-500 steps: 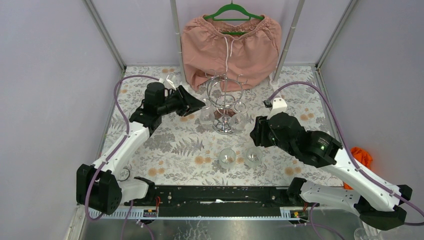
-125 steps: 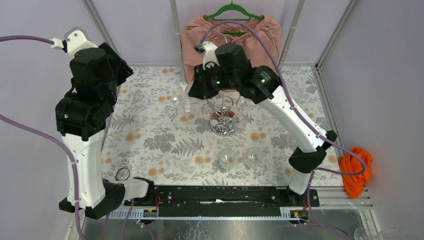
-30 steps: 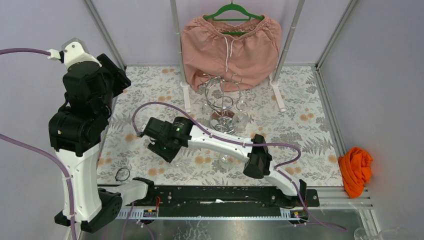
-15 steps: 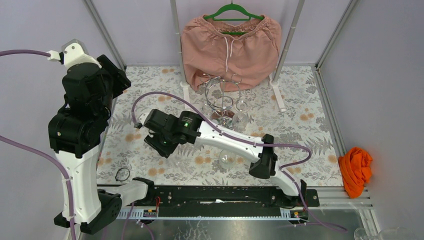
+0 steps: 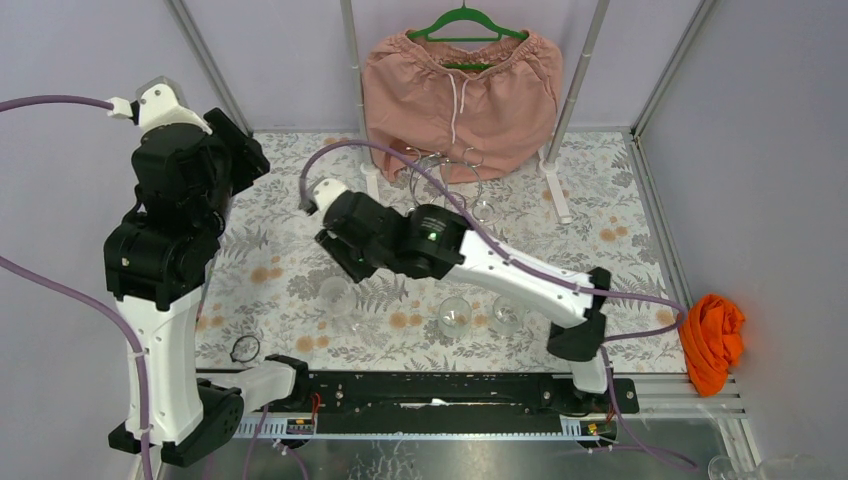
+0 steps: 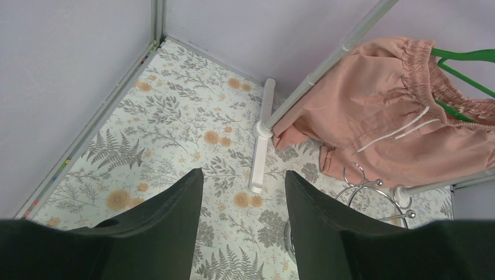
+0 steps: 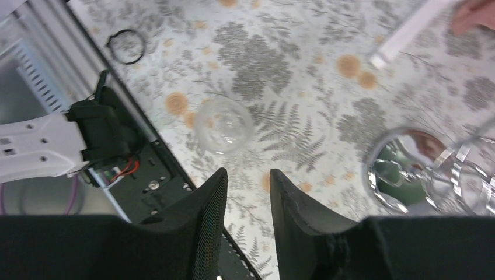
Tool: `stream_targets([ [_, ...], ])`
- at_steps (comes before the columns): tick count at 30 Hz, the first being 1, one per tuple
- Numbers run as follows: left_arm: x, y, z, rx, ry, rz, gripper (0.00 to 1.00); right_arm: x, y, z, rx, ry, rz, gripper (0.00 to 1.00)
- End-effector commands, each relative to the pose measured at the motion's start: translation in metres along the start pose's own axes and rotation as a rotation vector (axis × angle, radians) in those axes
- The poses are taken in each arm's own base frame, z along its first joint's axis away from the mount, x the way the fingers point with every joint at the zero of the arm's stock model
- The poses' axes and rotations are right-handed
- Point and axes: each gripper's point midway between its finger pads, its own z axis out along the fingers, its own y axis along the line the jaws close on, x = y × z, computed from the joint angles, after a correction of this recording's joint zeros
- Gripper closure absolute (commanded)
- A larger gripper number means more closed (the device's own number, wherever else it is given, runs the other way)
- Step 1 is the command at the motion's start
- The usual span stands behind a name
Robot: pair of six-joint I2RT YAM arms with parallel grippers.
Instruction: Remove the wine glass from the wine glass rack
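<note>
The chrome wine glass rack (image 5: 447, 172) stands at the back middle, partly hidden behind my right arm. Its mirror base shows in the right wrist view (image 7: 403, 169), and its wire loops show in the left wrist view (image 6: 373, 189). A clear wine glass (image 5: 337, 297) stands on the table at the near left, also seen in the right wrist view (image 7: 223, 124). My right gripper (image 5: 352, 266) hangs above and just behind it, open and empty (image 7: 248, 175). My left gripper (image 5: 240, 160) is raised high at the far left, open and empty (image 6: 244, 175).
Two more glasses (image 5: 454, 315) (image 5: 506, 313) stand at the near middle. Pink shorts (image 5: 462, 95) hang on a green hanger between white rail posts (image 6: 261, 143). An orange cloth (image 5: 712, 340) lies off the table at the right. A black ring (image 5: 244, 348) lies near the front left.
My right gripper has let go of the glass at the near left and pulled up and back towards the rack. The glass now stands alone. The left arm has moved up and away from the rack.
</note>
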Motion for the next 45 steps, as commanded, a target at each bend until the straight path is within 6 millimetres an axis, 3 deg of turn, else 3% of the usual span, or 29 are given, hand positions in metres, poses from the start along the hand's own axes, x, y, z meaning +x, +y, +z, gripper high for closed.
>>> stream_targets([
  [1, -0.002, -0.021, 0.006, 0.096, -0.011, -0.006, 0.39, -0.027, -0.070, -0.046, 0.179, -0.160, 0.142, 0.60],
  [9, 0.019, -0.055, 0.018, 0.254, 0.059, -0.018, 0.39, -0.007, -0.179, -0.104, 0.339, -0.267, 0.353, 0.60],
  [14, 0.027, -0.068, 0.023, 0.310, 0.093, -0.025, 0.39, 0.016, -0.225, -0.134, 0.404, -0.317, 0.469, 0.61],
  [19, 0.033, -0.082, 0.023, 0.383, 0.118, -0.044, 0.39, 0.049, -0.259, -0.150, 0.408, -0.335, 0.591, 0.61],
  [22, 0.034, -0.088, 0.024, 0.407, 0.127, -0.052, 0.39, 0.063, -0.266, -0.152, 0.341, -0.355, 0.675, 0.62],
  [28, 0.036, -0.090, 0.024, 0.414, 0.134, -0.056, 0.39, 0.079, -0.261, -0.143, 0.236, -0.351, 0.743, 0.62],
  [35, 0.037, -0.088, 0.023, 0.410, 0.133, -0.054, 0.39, 0.102, -0.271, -0.130, 0.203, -0.329, 0.817, 0.62],
  [45, 0.041, -0.088, 0.028, 0.405, 0.142, -0.057, 0.39, 0.116, -0.272, -0.116, 0.172, -0.306, 0.845, 0.62],
])
